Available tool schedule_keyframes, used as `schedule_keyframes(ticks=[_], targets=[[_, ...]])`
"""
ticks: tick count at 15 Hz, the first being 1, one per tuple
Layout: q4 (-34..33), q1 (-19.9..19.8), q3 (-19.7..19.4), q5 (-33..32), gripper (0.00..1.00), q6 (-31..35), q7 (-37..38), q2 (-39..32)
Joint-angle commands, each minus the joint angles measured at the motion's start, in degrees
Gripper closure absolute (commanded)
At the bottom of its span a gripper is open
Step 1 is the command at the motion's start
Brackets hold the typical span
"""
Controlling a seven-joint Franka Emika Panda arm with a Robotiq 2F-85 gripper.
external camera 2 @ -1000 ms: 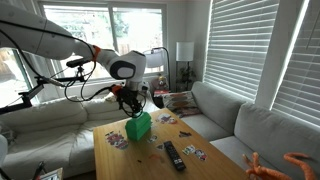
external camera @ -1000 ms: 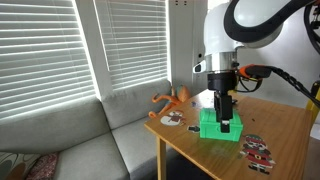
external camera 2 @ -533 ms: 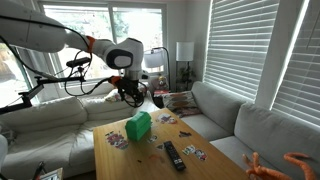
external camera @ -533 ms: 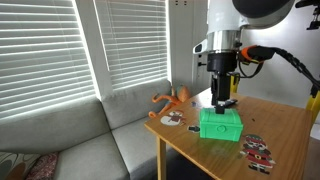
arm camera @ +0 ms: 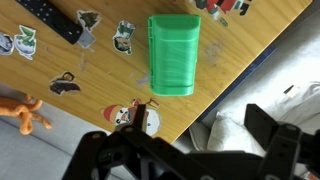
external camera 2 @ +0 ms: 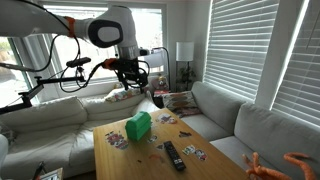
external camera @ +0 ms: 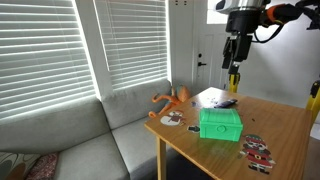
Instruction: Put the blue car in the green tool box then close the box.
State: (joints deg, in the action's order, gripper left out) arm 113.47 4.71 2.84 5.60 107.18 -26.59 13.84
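My jaws: wide, empty, frame bottom; risk: green tool box (arm camera: 174,54), upper ctr on desk (arm camera: 225,50), lid may pop open if car props it.

The inside of the shut box (arm camera: 174,52) is hidden. In the wrist view the hand (arm camera: 190,152) is seen at 6 o'clock, cut by the edge; its fingers are spread wide open. The remote (arm camera: 48,18) is cut off at 11 o'clock, the orange toy (arm camera: 22,110) at 8 o'clock.
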Motion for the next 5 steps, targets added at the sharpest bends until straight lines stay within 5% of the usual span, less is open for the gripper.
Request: schedule_keyframes(ticks=[1, 5], targets=[[-0.03, 0.57, -1.07, -0.51, 0.0, -0.19, -0.31, 0.63], [0.28, 0.55, -1.57, -0.73, 0.0, -0.2, -0.8, 1.3]])
